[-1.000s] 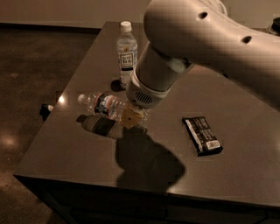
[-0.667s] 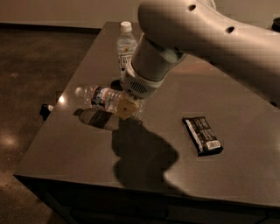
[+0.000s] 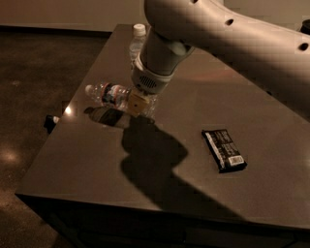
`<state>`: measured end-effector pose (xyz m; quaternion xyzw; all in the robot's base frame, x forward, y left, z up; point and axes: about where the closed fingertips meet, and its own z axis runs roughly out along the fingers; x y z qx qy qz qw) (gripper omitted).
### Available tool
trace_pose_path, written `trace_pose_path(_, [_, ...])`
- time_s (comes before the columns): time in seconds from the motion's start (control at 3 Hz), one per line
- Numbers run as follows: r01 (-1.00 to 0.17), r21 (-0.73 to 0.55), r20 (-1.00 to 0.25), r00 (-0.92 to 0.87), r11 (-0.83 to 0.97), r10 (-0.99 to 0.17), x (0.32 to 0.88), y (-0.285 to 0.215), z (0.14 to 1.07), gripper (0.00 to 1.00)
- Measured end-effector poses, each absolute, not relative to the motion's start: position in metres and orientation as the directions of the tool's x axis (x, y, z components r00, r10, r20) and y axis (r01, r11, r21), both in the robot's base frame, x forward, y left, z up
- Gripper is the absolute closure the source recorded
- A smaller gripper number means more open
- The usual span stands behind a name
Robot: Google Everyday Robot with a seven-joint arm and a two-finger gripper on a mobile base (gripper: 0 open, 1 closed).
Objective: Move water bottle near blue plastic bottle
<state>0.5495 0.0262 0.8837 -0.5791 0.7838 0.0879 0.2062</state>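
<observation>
Since a moment ago I have carried the water bottle [image 3: 110, 93] back across the counter [image 3: 82, 167], toward the far edge where the blue plastic bottle [image 3: 137, 44] stands. My hand [image 3: 139, 103] is pinched on the water bottle's body, near its base end. The bottle lies sideways in that grip, its white cap pointing left and its red, white and blue band just left of my fingers. It hangs clear of the surface, with its own dark shadow lying on the counter right under it.

The blue plastic bottle stands upright behind my wrist, partly hidden by it, and only its white cap and pale shoulder show. The two bottles are near each other but not touching. My arm [image 3: 227, 34] now crosses more of the upper frame than it did.

The counter is dark, smooth and faintly glossy, and my arm throws a broad shadow over its middle. A black wrapped bar [image 3: 224, 150] lies flat to the right, well apart from both bottles and where it was before. Beyond the left edge is a dark polished floor [image 3: 29, 72], with a pale wall [image 3: 58, 12] at the back.
</observation>
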Motion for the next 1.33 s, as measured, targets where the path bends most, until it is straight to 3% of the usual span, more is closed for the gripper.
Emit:
trace_pose_path(1.0, [-0.920, -0.119, -0.366, -0.308, 0.373, -0.878, 0.585, -0.028, 0.869, 0.05])
trace_pose_path(1.33, [-0.915, -0.121, -0.369, -0.318, 0.384, -0.873, 0.581, -0.039, 0.861, 0.00])
